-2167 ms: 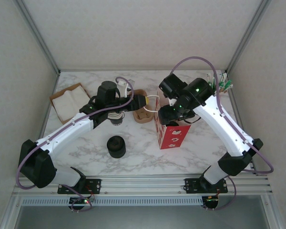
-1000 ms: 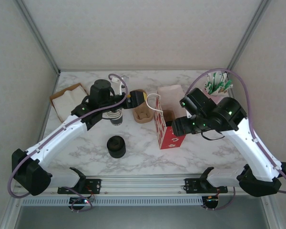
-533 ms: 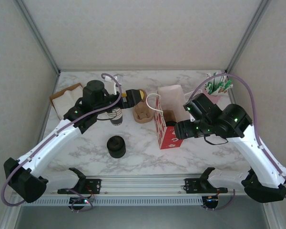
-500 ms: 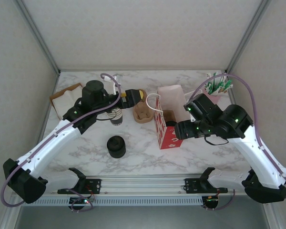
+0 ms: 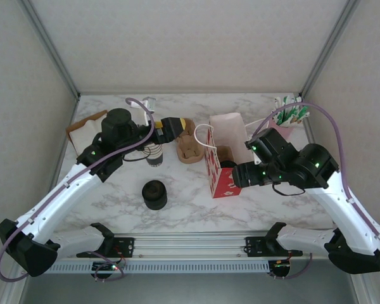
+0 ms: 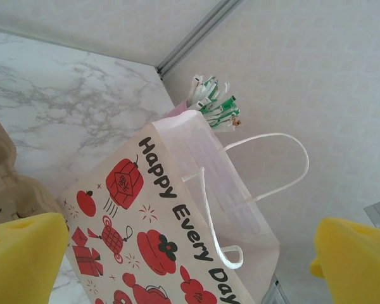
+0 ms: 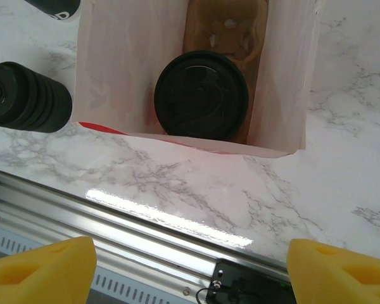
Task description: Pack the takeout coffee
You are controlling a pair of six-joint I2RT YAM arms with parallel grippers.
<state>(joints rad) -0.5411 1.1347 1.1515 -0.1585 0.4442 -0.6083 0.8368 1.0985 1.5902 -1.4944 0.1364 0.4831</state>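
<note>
We see the left arm [image 5: 69,190] reach from its base at the near-left corner of the marble table [image 5: 190,209] slantwise toward the back, the wrist bent to the right. The left gripper [image 6: 190,263] points sideways at the red-and-white paper bag [image 5: 229,182]; its yellow pads [image 6: 22,256] stand wide apart with nothing between them, so it is released. The right arm [image 5: 342,202] rises from the near-right corner, elbow high, and folds back toward the middle of the table. The right gripper [image 7: 190,269] hangs over the near side of the bag, looking down into its mouth, its pads spread and empty. The takeout coffee [image 7: 201,95] stands upright inside the bag, black lid up, beside a brown cardboard piece [image 7: 228,25]. A stack of black lids [image 5: 154,194] sits left of the bag, nearer the front edge, and a cardboard cup carrier [image 5: 191,151] lies just beside the bag toward the back
</note>
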